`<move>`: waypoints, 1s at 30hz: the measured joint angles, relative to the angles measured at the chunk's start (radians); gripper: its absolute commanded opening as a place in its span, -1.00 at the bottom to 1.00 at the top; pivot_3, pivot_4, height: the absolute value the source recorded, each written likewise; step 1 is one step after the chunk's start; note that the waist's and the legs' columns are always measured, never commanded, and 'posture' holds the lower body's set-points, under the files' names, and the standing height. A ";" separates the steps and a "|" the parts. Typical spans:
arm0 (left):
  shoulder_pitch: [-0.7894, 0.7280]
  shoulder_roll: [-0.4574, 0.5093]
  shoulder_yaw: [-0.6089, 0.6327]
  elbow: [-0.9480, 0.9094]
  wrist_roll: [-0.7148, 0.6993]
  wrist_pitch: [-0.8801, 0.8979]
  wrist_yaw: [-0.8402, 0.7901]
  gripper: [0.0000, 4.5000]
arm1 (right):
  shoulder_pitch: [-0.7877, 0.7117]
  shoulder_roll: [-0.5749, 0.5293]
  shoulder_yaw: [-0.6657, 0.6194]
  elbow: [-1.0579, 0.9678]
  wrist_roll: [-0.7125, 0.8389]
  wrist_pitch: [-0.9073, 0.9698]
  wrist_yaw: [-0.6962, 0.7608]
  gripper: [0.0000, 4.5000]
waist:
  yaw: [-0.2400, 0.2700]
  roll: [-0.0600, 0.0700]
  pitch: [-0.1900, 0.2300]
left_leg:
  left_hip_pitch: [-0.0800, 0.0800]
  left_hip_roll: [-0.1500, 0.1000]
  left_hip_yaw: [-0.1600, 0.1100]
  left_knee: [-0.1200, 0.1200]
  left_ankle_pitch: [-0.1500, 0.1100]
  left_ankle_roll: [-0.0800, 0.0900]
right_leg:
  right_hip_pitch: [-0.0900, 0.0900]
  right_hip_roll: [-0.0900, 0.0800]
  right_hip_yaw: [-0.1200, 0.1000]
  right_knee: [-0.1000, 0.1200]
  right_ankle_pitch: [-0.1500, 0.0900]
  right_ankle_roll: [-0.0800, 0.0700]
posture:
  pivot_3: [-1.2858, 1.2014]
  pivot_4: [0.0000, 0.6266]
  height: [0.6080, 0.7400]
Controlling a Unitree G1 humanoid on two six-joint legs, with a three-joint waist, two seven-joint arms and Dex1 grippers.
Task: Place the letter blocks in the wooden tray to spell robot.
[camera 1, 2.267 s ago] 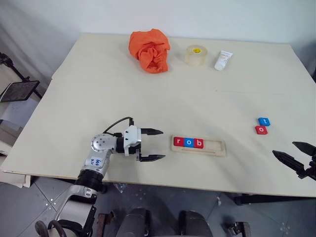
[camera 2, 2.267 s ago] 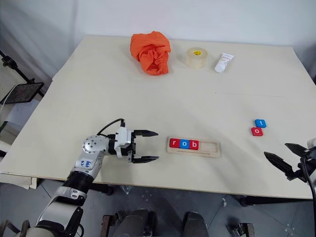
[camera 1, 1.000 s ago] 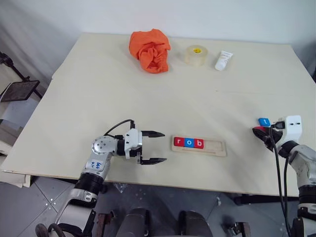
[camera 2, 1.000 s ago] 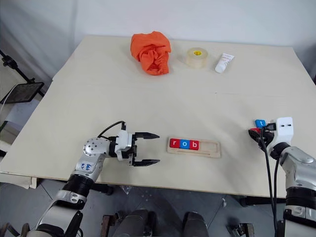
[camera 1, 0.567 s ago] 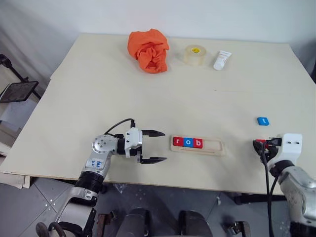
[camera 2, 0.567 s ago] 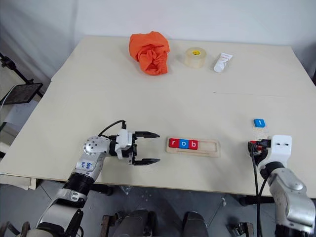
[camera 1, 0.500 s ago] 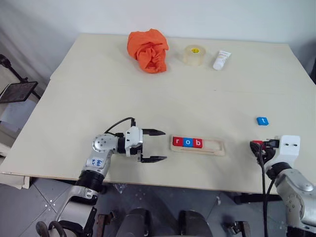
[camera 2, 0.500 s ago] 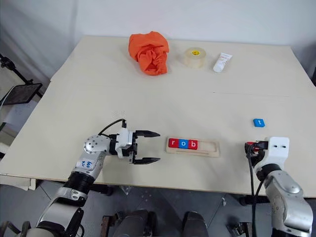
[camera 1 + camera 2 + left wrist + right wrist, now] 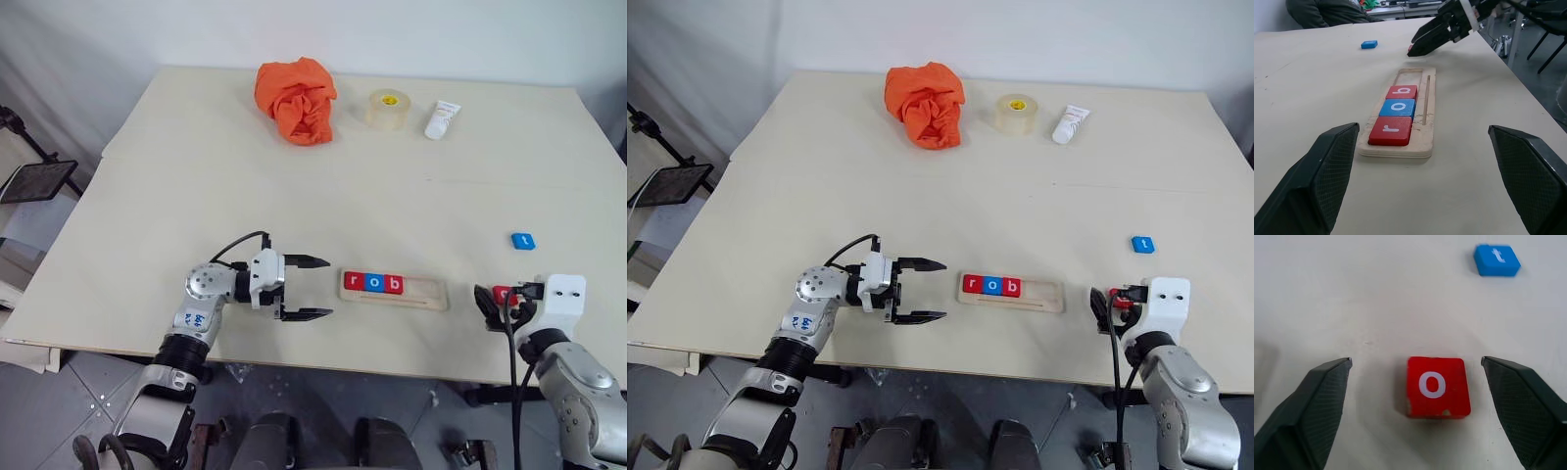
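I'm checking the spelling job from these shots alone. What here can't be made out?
- Red o block: in the head views the right gripper covers most of it, letter unreadable.
- Blue t block: letter too small in the left wrist view.
- Tube and tape roll: print too small, head views.
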 measured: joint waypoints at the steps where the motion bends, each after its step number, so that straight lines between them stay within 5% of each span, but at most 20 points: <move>1: 0.000 0.001 0.000 0.000 0.000 0.000 0.000 1.00 | 0.014 -0.045 0.000 -0.007 0.009 0.001 0.043 1.00 | 0.000 0.000 0.000 | 0.000 0.000 0.000 0.000 0.000 0.000 | 0.000 0.000 0.000 0.000 0.000 0.000 | 0.03 -0.52 1.00; 8: 0.000 0.000 0.000 0.000 0.000 0.000 0.000 1.00 | 0.039 -0.346 -0.006 0.043 0.051 -0.062 0.398 1.00 | 0.000 0.000 0.000 | 0.000 0.001 0.001 0.000 0.000 0.000 | 0.001 0.000 -0.001 -0.001 0.000 0.000 | 0.03 -0.52 1.00; 16: 0.014 0.002 0.003 -0.007 -0.001 -0.006 0.002 1.00 | -0.130 -0.629 0.147 0.398 -0.030 -0.274 0.791 1.00 | -0.001 -0.001 0.001 | 0.000 0.001 0.001 0.000 0.000 0.001 | 0.001 0.000 -0.001 -0.002 0.000 0.000 | 0.03 -0.52 1.00; 28: 0.065 0.026 0.009 -0.062 -0.001 0.001 0.029 1.00 | -0.545 -0.664 0.475 0.921 -0.257 -0.567 1.090 1.00 | -0.001 -0.001 0.001 | -0.001 0.001 -0.001 0.002 0.000 0.000 | 0.001 -0.001 -0.005 -0.003 0.000 0.000 | 0.03 -0.52 1.00; 30: 0.068 0.029 0.009 -0.079 -0.001 0.003 0.036 1.00 | -0.573 -0.656 0.494 0.968 -0.279 -0.599 1.102 0.83 | -0.001 -0.001 0.001 | -0.001 0.001 -0.001 0.002 0.000 0.000 | 0.001 -0.001 -0.005 -0.003 0.000 0.000 | 0.03 -0.52 1.00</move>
